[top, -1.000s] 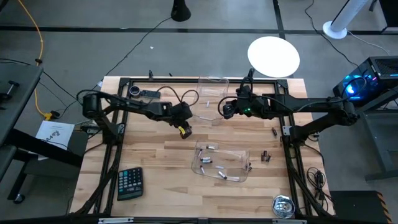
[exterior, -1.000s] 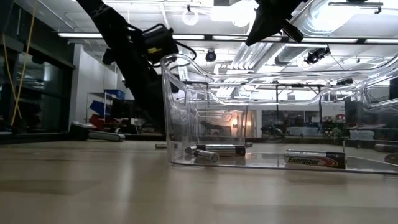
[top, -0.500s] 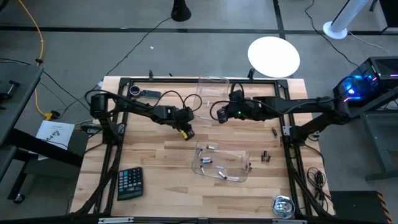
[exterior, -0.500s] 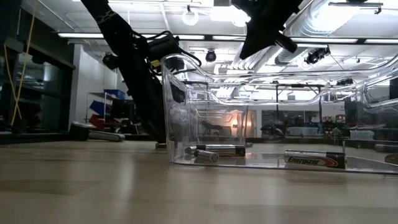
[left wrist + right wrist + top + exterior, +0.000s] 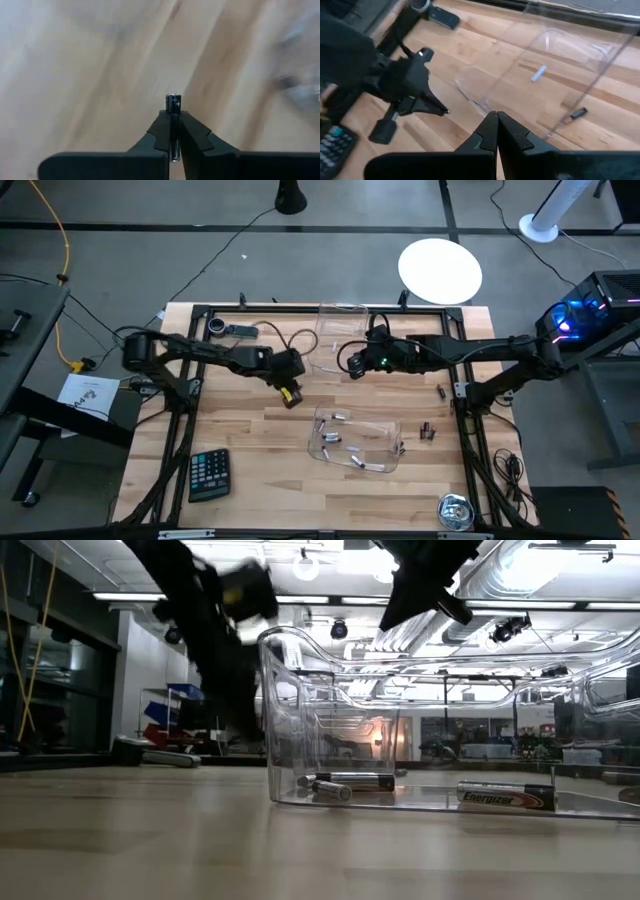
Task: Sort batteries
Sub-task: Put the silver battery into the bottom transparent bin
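- My left fingers (image 5: 173, 131) are pinching one battery (image 5: 173, 103); the wrist view shows it standing up between the pads with the plus end sticking out past the tips.
- In the high view that left gripper (image 5: 290, 394) hangs over bare wood, left of centre on the tabletop (image 5: 250, 440), left of both clear trays.
- My right fingers (image 5: 496, 131) are pressed together with nothing between them.
- The right gripper (image 5: 350, 363) is over the far tray (image 5: 340, 340), which sits at the far edge of the tabletop, roughly centre.
- Through the right wrist view I can see a pale battery (image 5: 538, 73) lying inside that far tray and a darker one (image 5: 578, 113) near its wall; can't tell whether that dark one is inside or just outside.
- The near tray (image 5: 357, 440) sits right of centre and has several loose batteries (image 5: 331, 438) scattered in it.
- The low view shows a couple of them flat on its floor, including an Energizer one (image 5: 505, 797).
- A few more dark batteries (image 5: 428, 432) lie on the wood just right of the near tray, and another one (image 5: 441, 392) is farther back by the right frame.
- Calculator (image 5: 208, 474) is near left, tape measure (image 5: 456, 511) near right.
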Tool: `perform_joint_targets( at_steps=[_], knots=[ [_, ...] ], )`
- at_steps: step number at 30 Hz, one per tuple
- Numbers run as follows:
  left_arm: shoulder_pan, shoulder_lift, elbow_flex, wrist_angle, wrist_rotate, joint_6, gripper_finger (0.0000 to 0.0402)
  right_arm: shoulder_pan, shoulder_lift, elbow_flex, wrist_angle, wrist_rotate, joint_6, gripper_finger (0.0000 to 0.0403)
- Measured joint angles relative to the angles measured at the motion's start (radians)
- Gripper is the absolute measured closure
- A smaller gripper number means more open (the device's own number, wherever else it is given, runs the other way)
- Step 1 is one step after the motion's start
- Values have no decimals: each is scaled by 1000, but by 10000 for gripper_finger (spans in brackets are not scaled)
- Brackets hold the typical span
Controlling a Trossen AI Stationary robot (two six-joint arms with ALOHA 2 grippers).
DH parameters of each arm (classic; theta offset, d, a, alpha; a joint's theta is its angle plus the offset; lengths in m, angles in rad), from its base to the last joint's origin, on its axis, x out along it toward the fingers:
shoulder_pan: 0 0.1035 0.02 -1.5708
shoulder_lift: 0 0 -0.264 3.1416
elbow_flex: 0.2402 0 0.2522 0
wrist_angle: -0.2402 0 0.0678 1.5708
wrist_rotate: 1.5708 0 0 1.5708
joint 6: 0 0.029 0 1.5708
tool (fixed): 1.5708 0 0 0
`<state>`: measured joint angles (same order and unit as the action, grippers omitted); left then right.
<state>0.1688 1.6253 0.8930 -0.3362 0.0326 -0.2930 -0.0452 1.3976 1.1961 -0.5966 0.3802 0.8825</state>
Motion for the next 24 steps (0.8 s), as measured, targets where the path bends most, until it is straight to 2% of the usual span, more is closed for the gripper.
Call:
perform_joint_targets(
  at_steps=[3,7,10,17,24],
  knots=[
    [-7,-94,0,13,18,79,398,3,-15,-1,45,-10,-17,403],
    [-52,-211,2,115,129,181,399,16,-76,-1,155,7,-75,403],
    [-110,-249,2,200,137,258,397,33,-136,-1,226,30,-130,403],
    [-197,-178,6,406,176,322,399,55,-262,-1,273,46,-217,403],
    [-215,-93,64,322,164,251,401,80,-311,0,202,45,-206,403]
  ],
)
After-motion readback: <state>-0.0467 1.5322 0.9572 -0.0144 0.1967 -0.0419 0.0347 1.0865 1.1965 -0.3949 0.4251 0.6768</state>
